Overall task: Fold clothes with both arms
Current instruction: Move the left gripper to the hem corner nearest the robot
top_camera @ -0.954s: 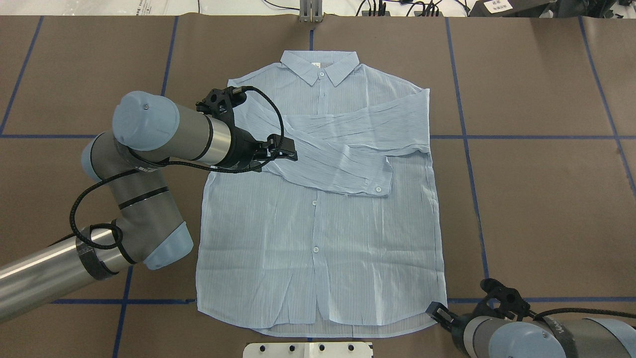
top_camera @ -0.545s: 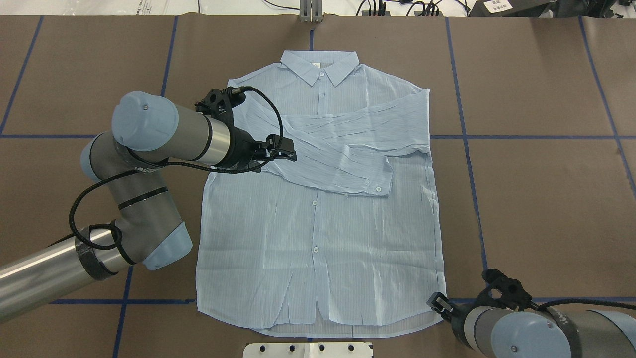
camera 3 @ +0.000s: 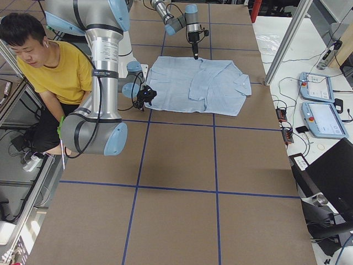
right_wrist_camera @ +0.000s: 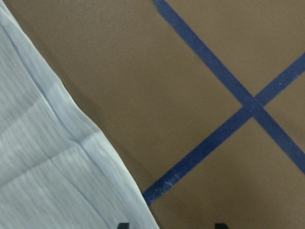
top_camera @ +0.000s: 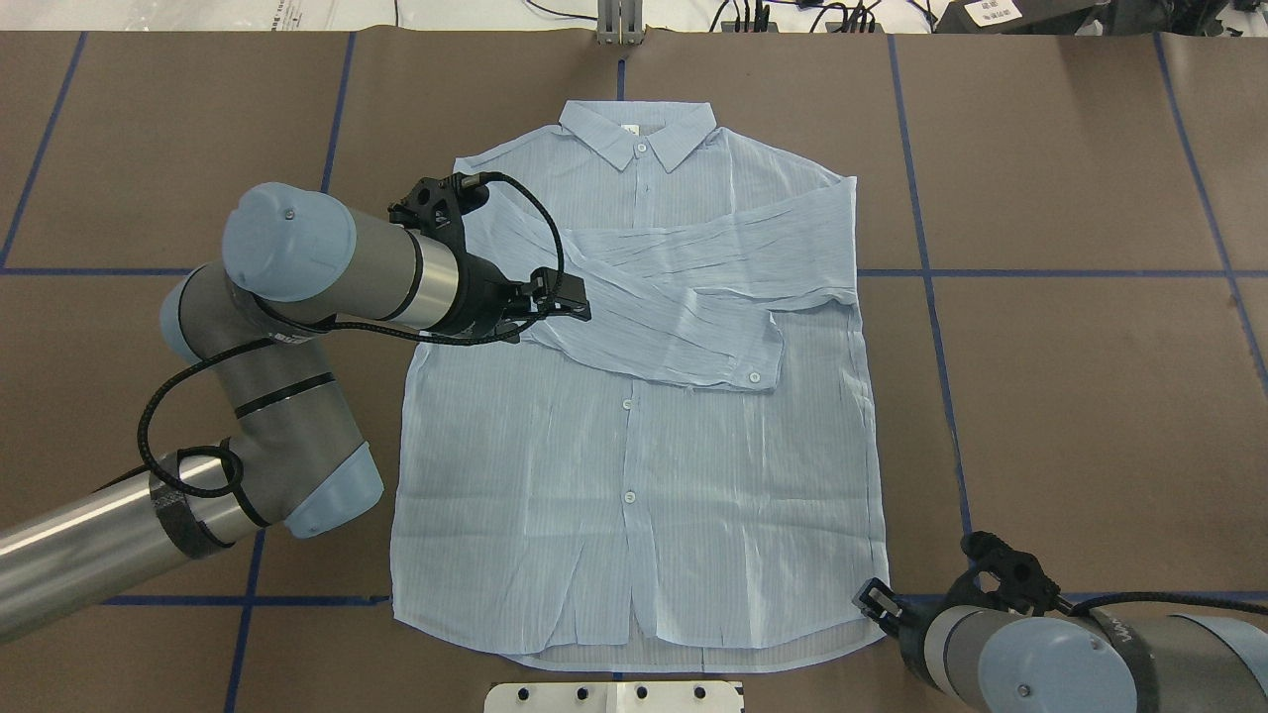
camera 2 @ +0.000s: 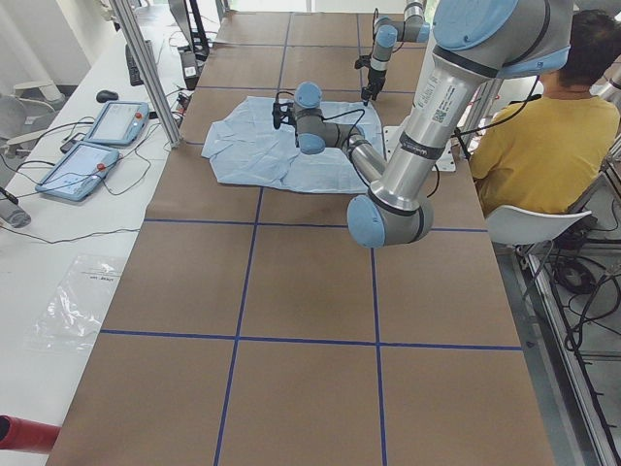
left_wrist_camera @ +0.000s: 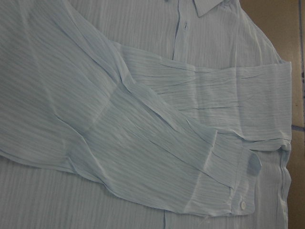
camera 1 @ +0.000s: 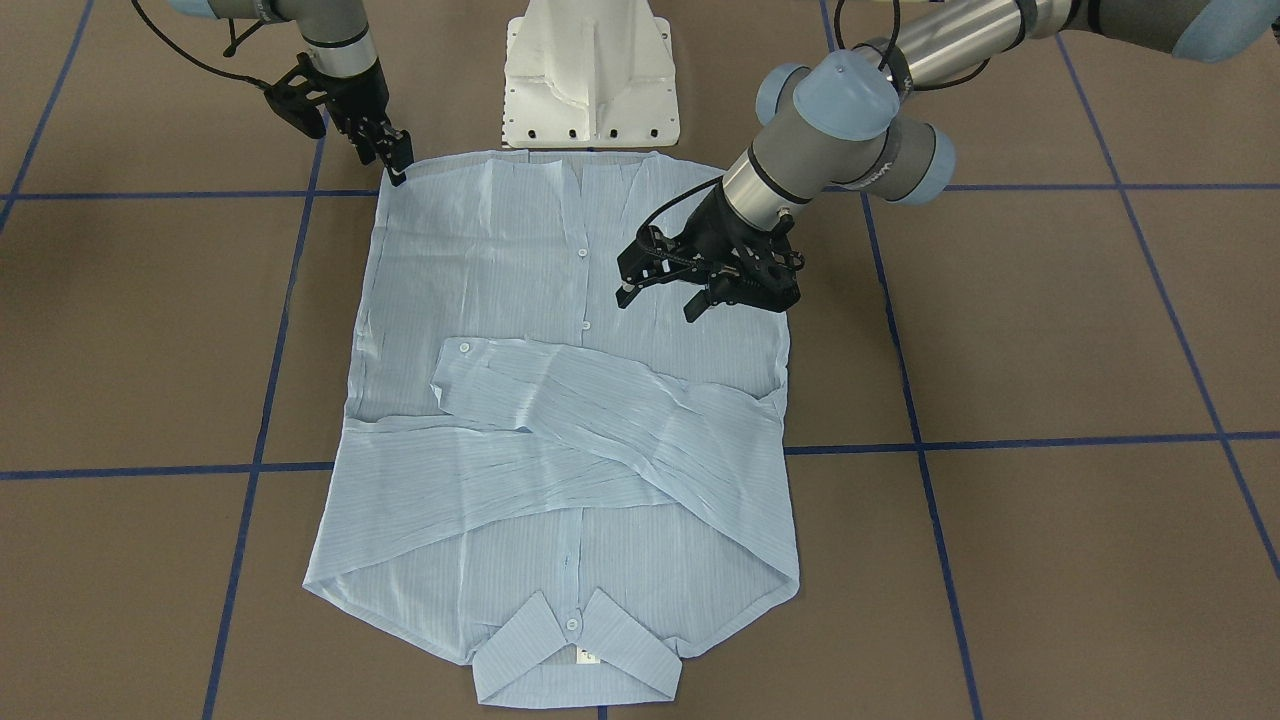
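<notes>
Currently, shirt (top_camera: 634, 446) is lying flat on the table (top_camera: 1070, 396), front up, sleeves crossing its chest. Left arm (top_camera: 297, 243) is bending over the shirt's side, left tool (camera 1: 657, 305) hovering released. Right arm (top_camera: 1040, 663) is pointing down, right tool (camera 1: 397, 165) spread apart beside a hem corner.

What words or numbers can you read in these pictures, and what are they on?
Nothing is clear enough to read.
The neck label inside the shirt: marks too small to read.
The printed sticker on the left arm: too small to read.
The lettering on the right arm: only partly seen, unreadable.
The white label on the black box beyond the table: blurred.
</notes>
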Controlling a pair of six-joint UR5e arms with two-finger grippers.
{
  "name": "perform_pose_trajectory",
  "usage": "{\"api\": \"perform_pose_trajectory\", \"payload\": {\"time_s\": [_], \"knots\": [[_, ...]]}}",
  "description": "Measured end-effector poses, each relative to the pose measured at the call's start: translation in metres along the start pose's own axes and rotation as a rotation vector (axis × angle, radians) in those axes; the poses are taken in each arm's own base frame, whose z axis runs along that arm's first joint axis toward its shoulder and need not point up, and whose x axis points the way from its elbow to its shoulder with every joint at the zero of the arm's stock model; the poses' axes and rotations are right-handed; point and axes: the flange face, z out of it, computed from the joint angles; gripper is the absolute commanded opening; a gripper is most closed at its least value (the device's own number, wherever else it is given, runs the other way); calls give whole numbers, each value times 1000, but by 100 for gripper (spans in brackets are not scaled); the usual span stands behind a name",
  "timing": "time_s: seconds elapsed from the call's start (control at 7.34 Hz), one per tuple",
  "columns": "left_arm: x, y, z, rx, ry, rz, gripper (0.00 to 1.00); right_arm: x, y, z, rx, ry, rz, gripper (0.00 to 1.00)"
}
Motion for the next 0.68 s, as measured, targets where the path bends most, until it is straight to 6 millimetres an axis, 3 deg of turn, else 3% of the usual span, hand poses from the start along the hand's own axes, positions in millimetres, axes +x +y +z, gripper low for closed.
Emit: {"api": "perform_pose_trajectory", "payload": {"time_s": [0.27, 0.68], "knots": [[0, 0, 0, 1, 0, 0, 98, 0, 1, 0, -2, -1, -1, 0], [-2, 1, -2, 3, 0, -11, 98, -2, 0, -4, -6, -7, 2, 0]]}}
